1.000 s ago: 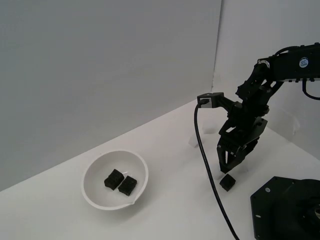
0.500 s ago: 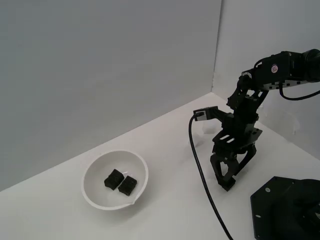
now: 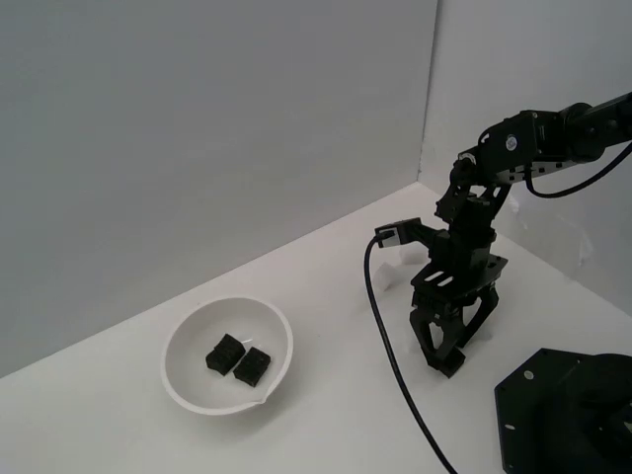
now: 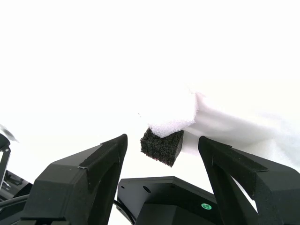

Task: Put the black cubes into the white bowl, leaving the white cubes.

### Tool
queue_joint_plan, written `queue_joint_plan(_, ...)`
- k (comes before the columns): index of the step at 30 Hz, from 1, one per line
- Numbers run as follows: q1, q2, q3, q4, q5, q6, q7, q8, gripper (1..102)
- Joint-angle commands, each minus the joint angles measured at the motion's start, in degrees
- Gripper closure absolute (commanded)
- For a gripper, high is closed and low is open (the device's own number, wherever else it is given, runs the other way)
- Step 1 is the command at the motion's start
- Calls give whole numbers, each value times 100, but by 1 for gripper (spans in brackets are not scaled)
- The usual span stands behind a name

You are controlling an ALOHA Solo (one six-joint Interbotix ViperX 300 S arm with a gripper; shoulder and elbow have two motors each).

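The gripper (image 3: 446, 363) stands on the surface (image 3: 326, 296), jaws wide astride the last black cube (image 4: 162, 146), ready to close. White bowl (image 3: 178, 373), at nine o'clock, holds two black cubes (image 3: 238, 359).

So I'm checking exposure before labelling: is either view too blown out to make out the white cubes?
Wrist view: badly overexposed, the surface is pure white; only a white cube touching the black cube between the open pincer fingers shows by its faint shading. Exterior view: evenly lit, the white bowl is clear, white cubes barely separable from the table.
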Motion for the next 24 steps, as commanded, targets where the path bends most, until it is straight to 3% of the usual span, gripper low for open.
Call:
queue_joint_plan(1, 9, 9, 26, -9, -9, 9, 9, 70, 15)
queue_joint_plan(11, 9, -211, -185, 70, 53, 9, -62, 70, 22)
queue_joint_plan(24, -53, -158, -132, 105, 97, 18, -62, 70, 63)
